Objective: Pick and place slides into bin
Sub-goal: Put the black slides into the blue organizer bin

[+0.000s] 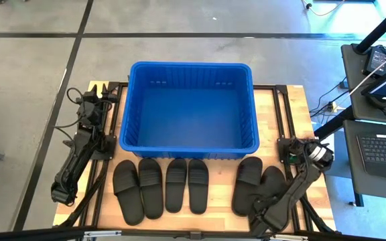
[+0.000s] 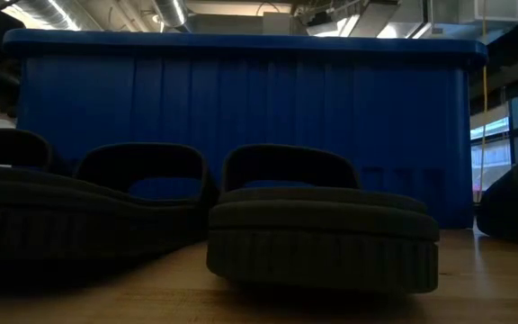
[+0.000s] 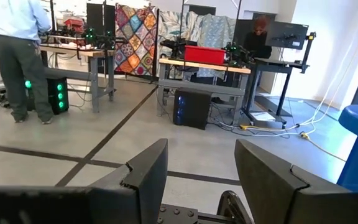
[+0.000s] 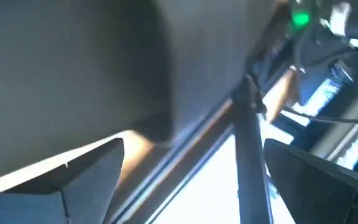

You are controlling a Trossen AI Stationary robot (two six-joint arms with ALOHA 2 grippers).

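Note:
Six black slides lie soles down in a row on the wooden table, along the near wall of the blue bin (image 1: 189, 110): a left pair (image 1: 139, 191), a middle pair (image 1: 186, 185) and a right pair (image 1: 259, 187). The low view shows the slides (image 2: 322, 229) in front of the bin (image 2: 241, 117). My right gripper (image 4: 194, 149) is open and slants down over the near end of the right pair (image 1: 263, 213). A blurred dark slide (image 4: 73, 68) fills the view ahead of its fingers. My left gripper (image 3: 201, 149) is open with nothing in it, parked at the table's far left (image 1: 101, 94).
Black frame rails (image 1: 279, 114) run along both sides of the bin and the table's edges. A desk with a laptop (image 1: 384, 147) stands off the table's right. Far off in the room, a person (image 3: 20, 56) stands by workbenches.

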